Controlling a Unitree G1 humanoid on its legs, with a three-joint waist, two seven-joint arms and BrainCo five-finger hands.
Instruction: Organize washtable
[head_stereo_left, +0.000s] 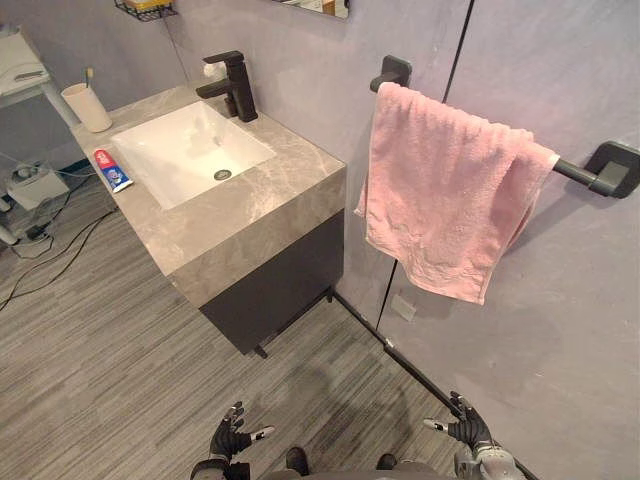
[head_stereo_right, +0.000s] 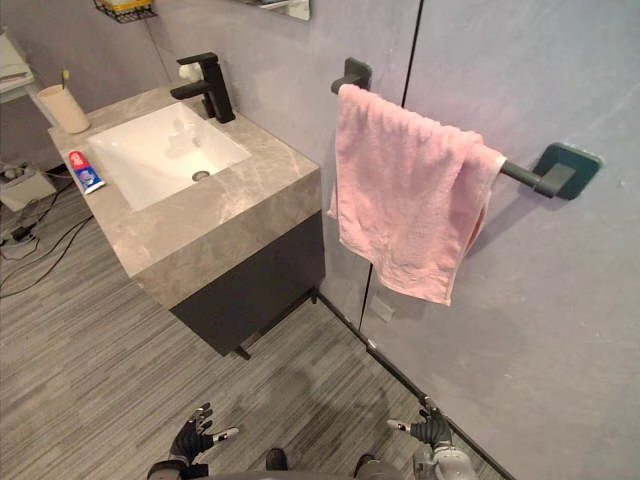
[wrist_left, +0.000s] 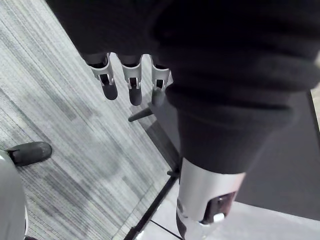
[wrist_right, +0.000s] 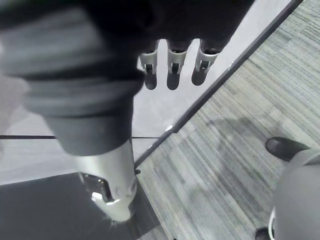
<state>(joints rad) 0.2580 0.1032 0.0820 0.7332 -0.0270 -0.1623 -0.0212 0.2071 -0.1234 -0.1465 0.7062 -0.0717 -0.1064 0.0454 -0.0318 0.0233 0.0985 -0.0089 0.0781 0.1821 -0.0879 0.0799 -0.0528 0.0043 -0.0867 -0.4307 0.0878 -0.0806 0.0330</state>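
Both hands low over the wood-look floor (head_stereo_left: 100, 350), well apart from the washtable (head_stereo_left: 260, 205); nothing picked up yet. L hand (head_stereo_left: 230, 438): fingers (wrist_left: 131, 82) straight and spread, thumb out, empty. R hand (head_stereo_left: 465, 428): same, fingers (wrist_right: 172, 67) straight, holding nothing.

Task items sit on the stone top. The toothpaste tube (head_stereo_left: 112, 170) lies flat on the rim just beside the white basin (head_stereo_left: 170, 150), on the side away from the towel. The cup (head_stereo_left: 90, 108) stands upright at the back corner near the wall, w/ what looks like a toothbrush (head_stereo_left: 89, 74) in it. Black faucet (head_stereo_left: 236, 85) behind the basin. Pink towel (head_stereo_left: 440, 190) hangs bunched and uneven on the black towel bar (head_stereo_left: 578, 172), off to the right.

Step in hand, prob.: approach, then tidy the tube. To do it well, get close and square to the top first. Use the L hand, since the tube is on that side. Come from above and pinch the tube across its narrow sides, not its ends. It lies near the counter edge, so don't nudge it off. Keep clear of the cup, as it'd tip easily.
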